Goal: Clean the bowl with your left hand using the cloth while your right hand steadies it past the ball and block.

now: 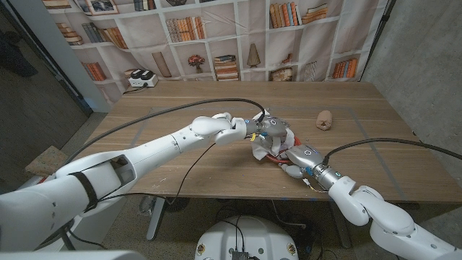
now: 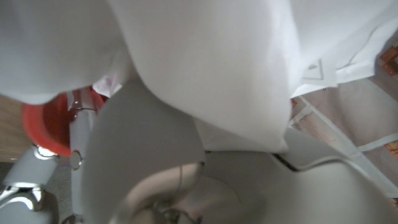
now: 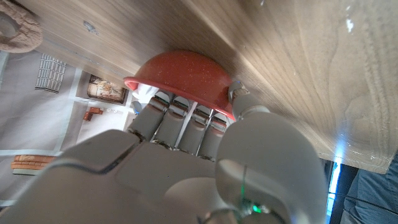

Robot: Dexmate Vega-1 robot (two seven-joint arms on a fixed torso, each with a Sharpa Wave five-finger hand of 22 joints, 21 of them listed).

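A red bowl [image 1: 274, 161] sits near the middle of the wooden table [image 1: 180, 115], mostly covered from above. My left hand [image 1: 266, 128] holds a white cloth [image 1: 260, 150] bunched over and into the bowl. In the left wrist view the cloth [image 2: 205, 62] hangs in front of my left hand [image 2: 186, 180], with the bowl's [image 2: 43, 127] red rim beside it. My right hand [image 1: 302, 157] grips the bowl from the near right side. The right wrist view has that hand's fingers [image 3: 186, 121] hooked over the bowl's [image 3: 180, 74] rim and the thumb against its outer wall.
A tan, lumpy object [image 1: 325, 120] lies on the table behind and to the right of the bowl, and the tan object [image 3: 15, 31] also appears past the bowl in the right wrist view. A white device [image 1: 141, 78] sits at the far left corner. Black cables [image 1: 209, 148] trail over the table.
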